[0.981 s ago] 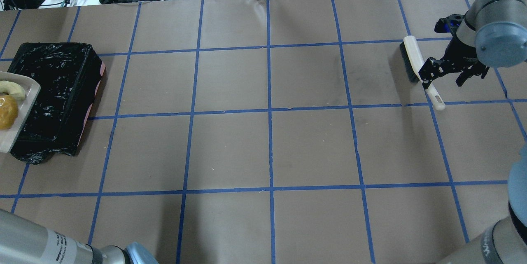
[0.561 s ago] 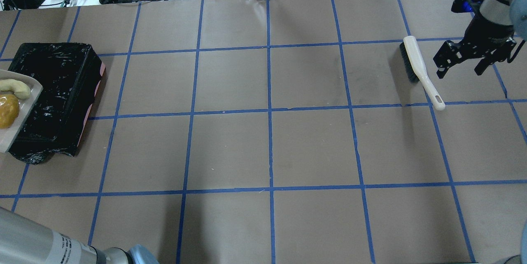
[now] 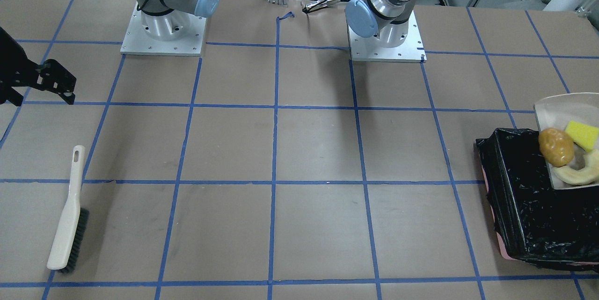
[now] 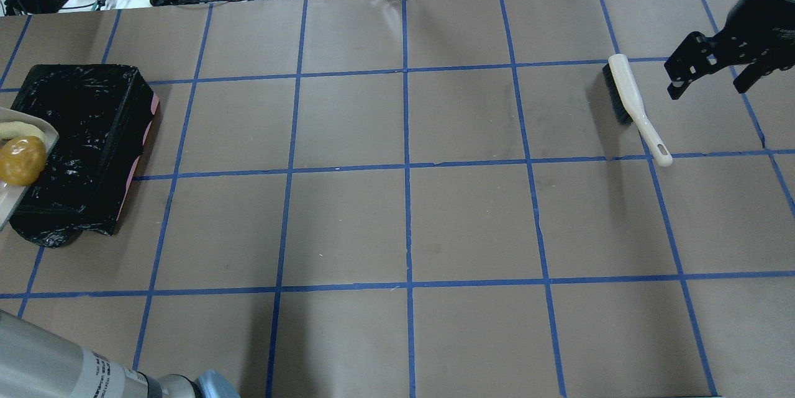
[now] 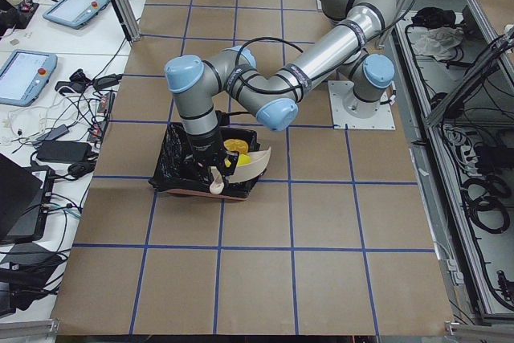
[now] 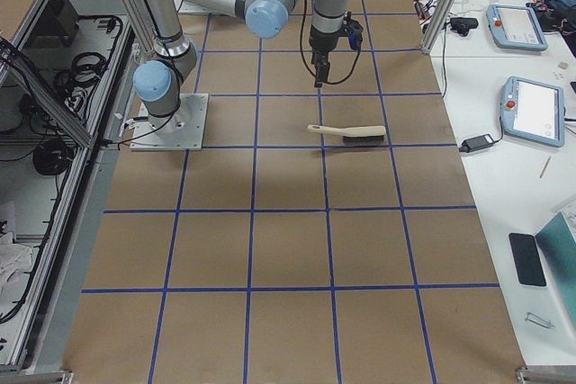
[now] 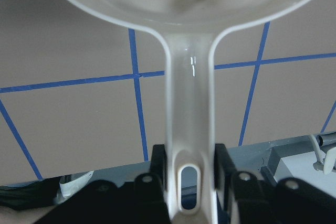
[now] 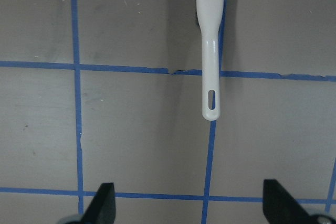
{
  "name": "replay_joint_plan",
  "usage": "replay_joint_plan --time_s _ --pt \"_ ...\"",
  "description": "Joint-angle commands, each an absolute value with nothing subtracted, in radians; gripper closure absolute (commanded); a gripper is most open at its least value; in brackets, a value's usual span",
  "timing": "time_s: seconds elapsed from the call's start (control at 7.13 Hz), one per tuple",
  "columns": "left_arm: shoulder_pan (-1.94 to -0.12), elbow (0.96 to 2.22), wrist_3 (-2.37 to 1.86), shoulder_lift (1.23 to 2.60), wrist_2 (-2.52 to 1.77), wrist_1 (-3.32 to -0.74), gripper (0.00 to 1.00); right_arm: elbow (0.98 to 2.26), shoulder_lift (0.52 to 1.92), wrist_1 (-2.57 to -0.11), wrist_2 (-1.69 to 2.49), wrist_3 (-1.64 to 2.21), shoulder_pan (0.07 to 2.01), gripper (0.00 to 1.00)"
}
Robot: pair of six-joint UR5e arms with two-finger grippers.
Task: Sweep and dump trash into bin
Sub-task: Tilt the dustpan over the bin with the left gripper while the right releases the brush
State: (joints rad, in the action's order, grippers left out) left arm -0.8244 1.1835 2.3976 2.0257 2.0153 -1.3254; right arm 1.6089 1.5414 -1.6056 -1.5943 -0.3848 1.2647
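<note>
1. The left gripper is clamped on the handle of the beige dustpan, with 1 finger on each side.
2. The dustpan hangs tilted over the bin. Its front lip is above the black-lined opening, at the left end of the table.
3. All 3 pieces lie in the pan. The potato and the melon slice are near the lip, and the yellow block is behind them.
4. Far along the table, the brush lies flat on the paper.
5. The right gripper hangs above the table near the brush, apart from it. Its jaws are spread wide and hold nothing.
</note>
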Motion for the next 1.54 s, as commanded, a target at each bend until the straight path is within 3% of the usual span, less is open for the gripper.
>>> replay_joint_plan --time_s 0.0,0.56,1.4 --pt "-0.844 1.17 2.398 2.025 2.04 -1.325 1.0 1.606 1.546 -1.62 -1.603 -0.274 1.421 0.0" --pt "-0.85 1.172 2.398 2.022 2.059 -1.325 1.0 1.608 1.552 -1.628 -1.585 -0.135 1.534 0.0" --pt "-0.92 1.172 2.398 2.013 2.152 -1.269 1.0 1.609 1.589 -1.601 -1.54 -0.137 1.532 0.0"
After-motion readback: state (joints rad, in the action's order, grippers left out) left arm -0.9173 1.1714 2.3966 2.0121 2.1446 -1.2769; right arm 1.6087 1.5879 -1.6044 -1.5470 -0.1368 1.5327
